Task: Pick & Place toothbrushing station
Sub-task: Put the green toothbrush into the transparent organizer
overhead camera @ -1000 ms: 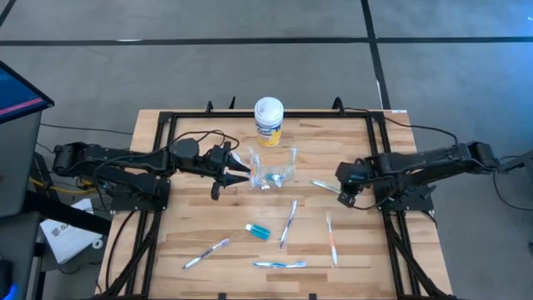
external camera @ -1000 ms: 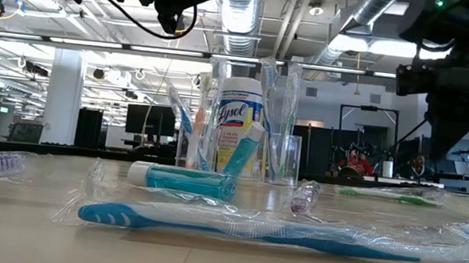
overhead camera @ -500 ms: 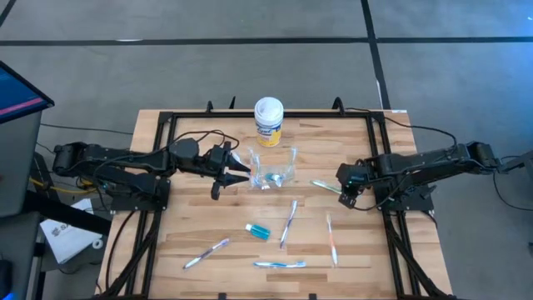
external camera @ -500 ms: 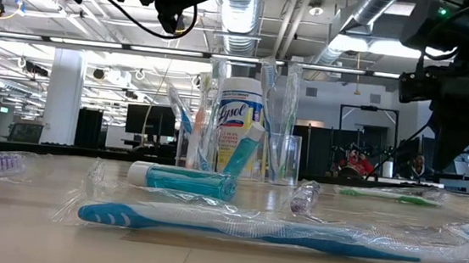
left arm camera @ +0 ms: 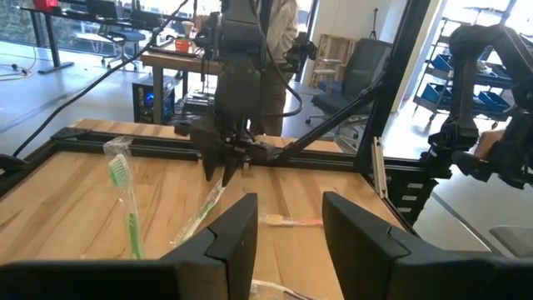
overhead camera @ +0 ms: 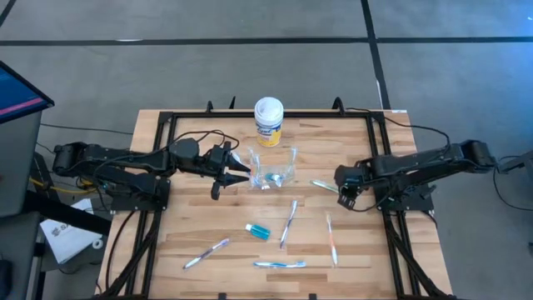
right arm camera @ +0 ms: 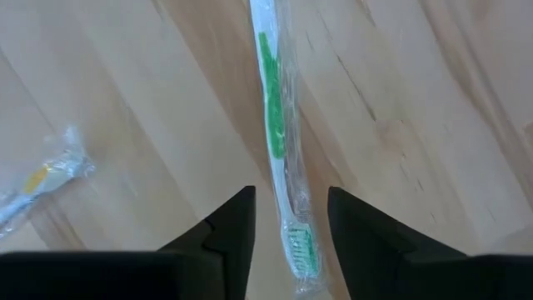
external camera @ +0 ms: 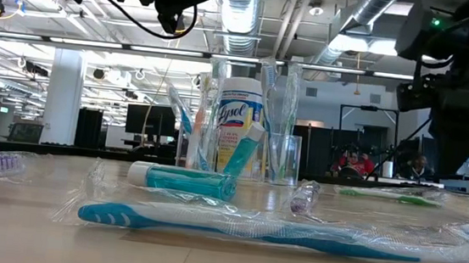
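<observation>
The see-through cup (overhead camera: 275,171) stands upright mid-table with toothbrushes upright in it (external camera: 282,157). My left gripper (overhead camera: 241,175) hangs level just left of the cup, well above the table, open with nothing between its fingers (left arm camera: 290,225). A green toothbrush (overhead camera: 325,186) in clear wrap lies flat on the wood right of the cup. My right gripper (overhead camera: 344,193) points down over it, open; in the right wrist view its fingers stand on either side of the brush's head end (right arm camera: 298,242). I cannot see them touching it.
A yellow canister (overhead camera: 268,121) stands behind the cup. On the near half lie a teal tube (overhead camera: 258,231), a blue toothbrush (overhead camera: 279,264), an orange one (overhead camera: 331,237) and two more wrapped brushes (overhead camera: 288,223) (overhead camera: 206,252). A black frame (overhead camera: 166,117) borders the table.
My right gripper has tipped a little further down over the green toothbrush. Nothing on the table has moved.
</observation>
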### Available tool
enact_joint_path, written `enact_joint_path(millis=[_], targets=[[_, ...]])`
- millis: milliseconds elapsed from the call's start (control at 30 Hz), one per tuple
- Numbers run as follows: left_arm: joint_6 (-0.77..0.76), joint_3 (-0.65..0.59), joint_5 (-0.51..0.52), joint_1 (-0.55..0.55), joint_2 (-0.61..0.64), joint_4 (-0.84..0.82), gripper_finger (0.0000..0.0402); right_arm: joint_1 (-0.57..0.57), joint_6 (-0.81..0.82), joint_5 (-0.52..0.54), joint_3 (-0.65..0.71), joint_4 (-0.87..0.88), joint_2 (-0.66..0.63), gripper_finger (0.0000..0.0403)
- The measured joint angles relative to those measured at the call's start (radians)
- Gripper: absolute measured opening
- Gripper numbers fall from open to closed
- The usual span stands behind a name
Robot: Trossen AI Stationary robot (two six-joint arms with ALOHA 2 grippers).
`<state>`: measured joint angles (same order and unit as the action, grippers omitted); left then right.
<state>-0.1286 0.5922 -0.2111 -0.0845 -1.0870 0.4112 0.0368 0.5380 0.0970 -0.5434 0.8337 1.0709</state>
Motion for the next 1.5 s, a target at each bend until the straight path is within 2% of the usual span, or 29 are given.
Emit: enact_joint_path(millis=[267, 733, 1100, 1267, 1400, 1500], targets=[[0.0, 0.0, 0.0, 0.0, 0.0, -0.001, 0.0131, 0.001, 0.01, -0.019, 0.0, -0.004, 0.078, 0.0145], [0.0, 0.0, 0.0, 0.006, 0.0, 0.0, 0.0131, 0.001, 0.006, -0.014, 0.0, -0.008, 0.14, 0.0163], [0.0, 0.0, 0.0, 0.006, 0.0, 0.0, 0.0131, 0.002, 0.005, -0.014, 0.002, -0.021, 0.14, 0.0123], [0.0, 0.0, 0.0, 0.006, 0.0, -0.001, 0.0131, 0.002, 0.009, -0.019, 0.032, -0.072, 0.14, 0.0117], [0.0, 0.0, 0.0, 0.007, 0.0, 0.0, 0.0131, 0.002, 0.021, -0.022, 0.038, -0.045, 0.14, 0.0111], [0.0, 0.0, 0.0, 0.007, 0.0, -0.001, 0.0131, 0.002, 0.028, -0.022, 0.038, -0.031, 0.14, 0.0092]])
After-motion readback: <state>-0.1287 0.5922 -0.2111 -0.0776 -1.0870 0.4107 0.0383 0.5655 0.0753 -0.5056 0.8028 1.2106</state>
